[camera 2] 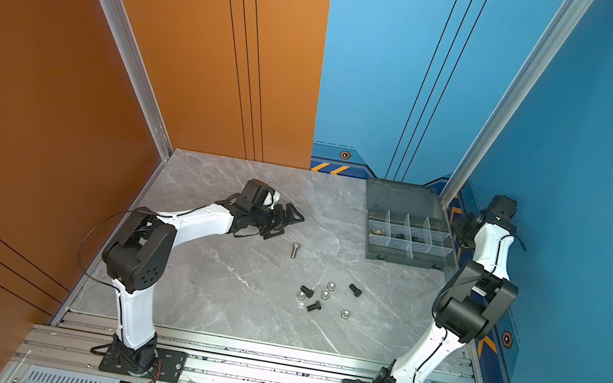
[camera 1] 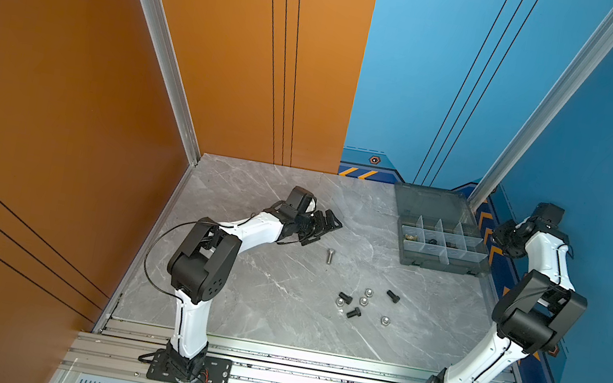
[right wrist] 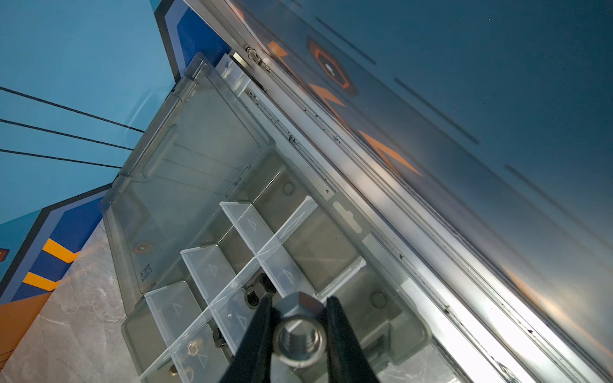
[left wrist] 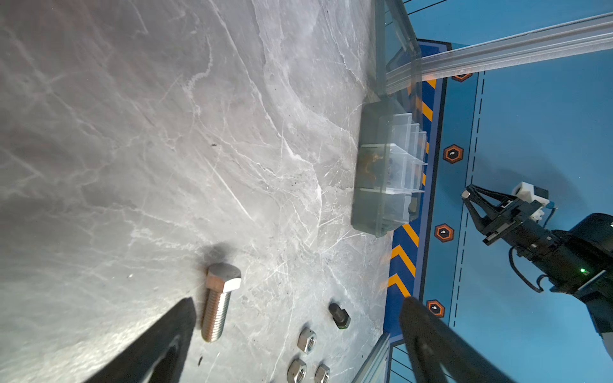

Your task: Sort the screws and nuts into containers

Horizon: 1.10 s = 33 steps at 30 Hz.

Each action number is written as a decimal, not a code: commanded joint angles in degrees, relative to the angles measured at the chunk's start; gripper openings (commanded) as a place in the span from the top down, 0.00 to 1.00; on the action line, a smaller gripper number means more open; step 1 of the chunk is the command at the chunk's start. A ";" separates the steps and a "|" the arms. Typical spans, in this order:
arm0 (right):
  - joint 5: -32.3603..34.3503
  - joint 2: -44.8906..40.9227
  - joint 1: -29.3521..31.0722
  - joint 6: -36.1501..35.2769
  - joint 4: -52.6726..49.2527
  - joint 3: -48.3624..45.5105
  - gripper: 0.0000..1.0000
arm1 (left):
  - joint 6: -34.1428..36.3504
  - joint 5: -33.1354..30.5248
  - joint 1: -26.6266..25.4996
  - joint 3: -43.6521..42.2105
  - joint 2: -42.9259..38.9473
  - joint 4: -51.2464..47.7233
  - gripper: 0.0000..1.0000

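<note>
My right gripper is shut on a silver hex nut, held above the containers of the smoky-grey organiser box at the back right. One compartment holds a black nut, another brass wing nuts. On the marble lie a long silver screw, black screws and several silver nuts. My left gripper hangs open with nothing in it, just behind the silver screw.
The box's open lid leans back toward the blue wall. An aluminium post and the side rail run close beside the box. The right gripper also shows in the left wrist view.
</note>
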 commanded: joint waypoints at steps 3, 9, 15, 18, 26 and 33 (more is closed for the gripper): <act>0.23 1.24 0.37 -0.27 -0.17 0.47 0.93 | 4.52 -3.14 0.85 1.93 -2.31 -7.27 0.02; -2.54 2.86 0.40 0.99 1.16 0.68 0.93 | 6.59 -4.03 0.93 2.79 -2.34 -8.76 0.02; -3.88 5.73 -0.78 0.44 1.18 3.66 0.93 | 7.95 -4.86 0.99 4.42 -1.98 -11.80 0.02; -4.90 6.96 -1.57 0.58 0.92 4.06 0.93 | 8.53 -4.95 1.04 4.96 -1.78 -11.90 0.02; -5.91 9.11 -1.97 -0.83 0.92 4.06 0.94 | 8.14 -5.02 1.05 4.11 -2.15 -9.81 0.02; -5.30 11.32 -1.95 -0.86 2.06 4.77 0.94 | 9.74 -5.85 1.19 4.71 -1.74 -10.49 0.02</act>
